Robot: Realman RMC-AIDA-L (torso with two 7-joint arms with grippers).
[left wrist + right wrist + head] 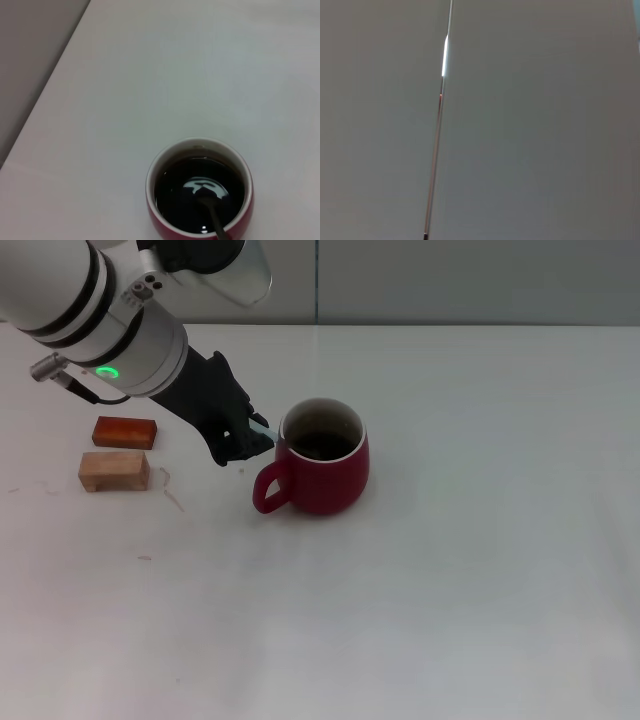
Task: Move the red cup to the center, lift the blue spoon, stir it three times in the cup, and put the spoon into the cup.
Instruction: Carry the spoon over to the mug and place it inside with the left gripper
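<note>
The red cup (325,475) stands on the white table (450,570) near the middle, its loop handle toward the front left. It holds dark liquid. My left gripper (255,436) is at the cup's left rim, shut on the pale blue handle of the blue spoon (263,427). The left wrist view looks down into the cup (159,226), where the spoon's grey metal end (214,215) dips in the liquid. My right gripper is out of view; its wrist view shows only a blank wall.
Two small wooden blocks lie at the left: a reddish one (125,431) and a pale one (114,470) in front of it. My left arm (110,320) reaches in from the upper left. The table's far edge meets a grey wall (450,280).
</note>
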